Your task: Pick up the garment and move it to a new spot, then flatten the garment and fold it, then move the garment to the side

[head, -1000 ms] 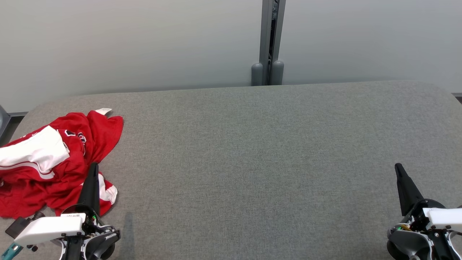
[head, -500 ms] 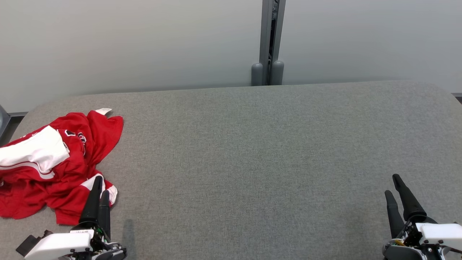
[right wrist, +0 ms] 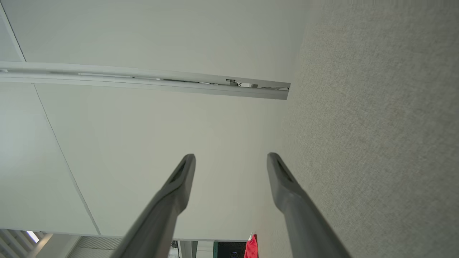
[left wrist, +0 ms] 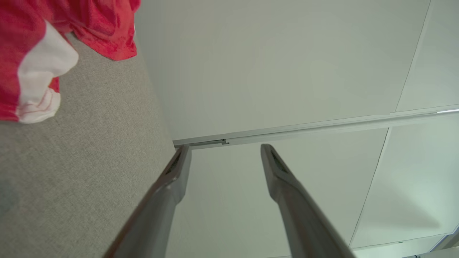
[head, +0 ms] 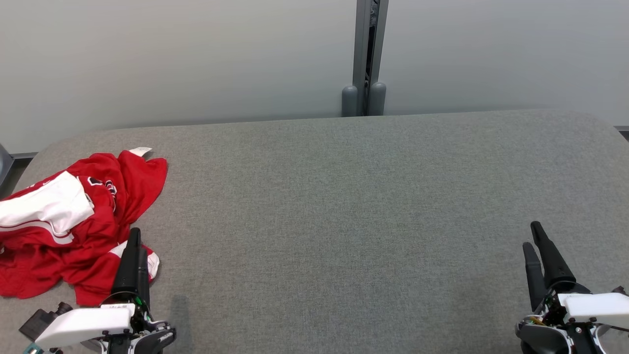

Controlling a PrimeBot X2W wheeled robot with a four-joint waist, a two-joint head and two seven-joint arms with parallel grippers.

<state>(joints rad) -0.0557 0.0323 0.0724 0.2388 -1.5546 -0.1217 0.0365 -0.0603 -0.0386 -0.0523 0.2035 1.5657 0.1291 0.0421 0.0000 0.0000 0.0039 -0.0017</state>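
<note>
— Two grippers: how do they stand?
— Both spread. The left gripper point(left wrist: 224, 148) shows a clear gap between its dark fingers point(left wrist: 170, 186) in its wrist view, with nothing in it. The right gripper point(right wrist: 231, 157) is the same: fingers apart, empty.
— Where are they on the table point(head: 344, 196)?
— The left gripper is over the table's near left corner and the right gripper over its near right corner. Both point toward the table's far edge.
— And the garment point(head: 73, 221)?
— It lies crumpled in a heap at the table's left end. It is red with white panels, with a small white label point(head: 140, 151) on its far side.
— Does the left gripper touch it?
— In the head view its fingertips overlap the garment's near, white-trimmed corner. I can't tell whether they touch. The left wrist view shows the cloth off to one side of the fingers, not between them.
— And the right gripper?
— It is well apart from the garment, at the table's other end.
</note>
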